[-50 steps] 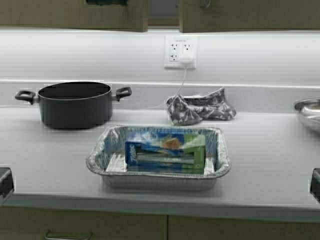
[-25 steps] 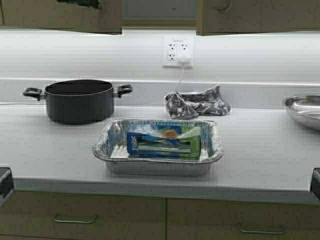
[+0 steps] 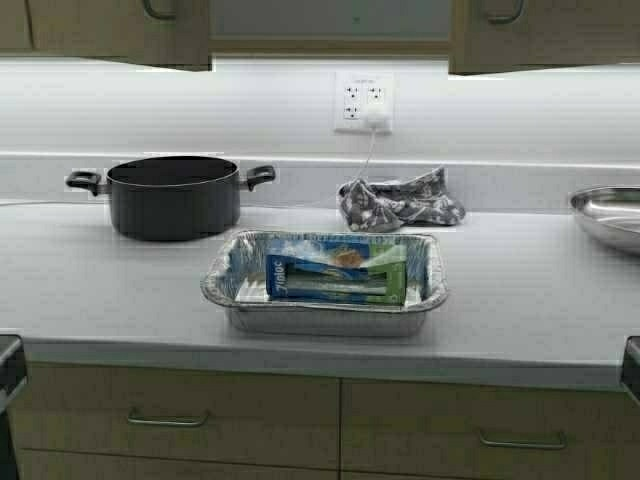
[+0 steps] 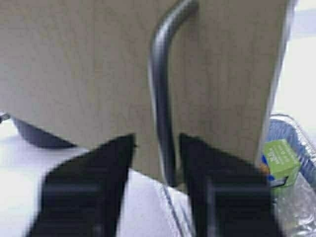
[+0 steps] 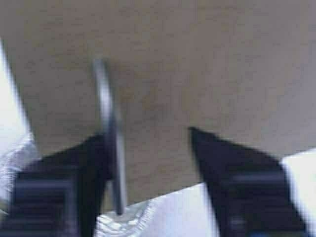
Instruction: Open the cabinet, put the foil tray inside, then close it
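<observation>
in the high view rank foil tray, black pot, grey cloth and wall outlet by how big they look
1. foil tray, widest, though also nearest the camera
2. black pot
3. grey cloth
4. wall outlet, smallest

The tray and pot are fairly close, so the tray's nearness makes their order less sure.

Tan wood-grain cabinet (image 3: pixel 110 30), shiny silver foil tray (image 3: pixel 325 312), black pot (image 3: pixel 174 196), grey patterned cloth (image 3: pixel 400 202)
</observation>
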You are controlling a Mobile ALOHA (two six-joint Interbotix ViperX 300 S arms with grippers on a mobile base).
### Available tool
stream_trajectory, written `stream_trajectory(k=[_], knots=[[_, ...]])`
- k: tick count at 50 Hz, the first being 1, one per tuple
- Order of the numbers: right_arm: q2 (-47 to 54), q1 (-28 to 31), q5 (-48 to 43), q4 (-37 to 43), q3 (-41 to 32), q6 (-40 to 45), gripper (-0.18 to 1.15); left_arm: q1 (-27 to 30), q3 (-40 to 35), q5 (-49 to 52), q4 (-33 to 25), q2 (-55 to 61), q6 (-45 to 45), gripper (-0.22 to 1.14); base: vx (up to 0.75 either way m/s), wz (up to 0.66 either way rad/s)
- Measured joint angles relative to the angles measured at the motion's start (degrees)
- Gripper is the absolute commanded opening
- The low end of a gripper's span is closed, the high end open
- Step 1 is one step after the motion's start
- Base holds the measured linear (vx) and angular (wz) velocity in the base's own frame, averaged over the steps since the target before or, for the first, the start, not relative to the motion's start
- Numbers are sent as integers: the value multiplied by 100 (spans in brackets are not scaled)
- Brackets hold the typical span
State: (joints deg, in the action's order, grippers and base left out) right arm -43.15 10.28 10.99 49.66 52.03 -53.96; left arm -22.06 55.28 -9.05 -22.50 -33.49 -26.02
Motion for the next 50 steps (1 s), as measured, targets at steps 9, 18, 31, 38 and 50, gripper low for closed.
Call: stream_trajectory(k=[9,18,31,38,50], knots=[[-914,-563,1160,-835,44,483,76,0,246,729,9,-422,-9,34,-10,1],[-1679,-633,2347,-1775,26,1538,8,-79,352,1477,18,-1125,0,-6,-8,-1],[-2039,-62,2171,-1521,264,2048,8,-1441,246,1037,-9,-958,176,3,-6,0],[-1696,1169,1283,-1327,352,2048,6,-1767,-35,457,-9,-185,396,3,-5,0],[-483,2382,-510,-1670,352,2074,6,-1969,-896,-149,18,1257,387,3,-3,1]])
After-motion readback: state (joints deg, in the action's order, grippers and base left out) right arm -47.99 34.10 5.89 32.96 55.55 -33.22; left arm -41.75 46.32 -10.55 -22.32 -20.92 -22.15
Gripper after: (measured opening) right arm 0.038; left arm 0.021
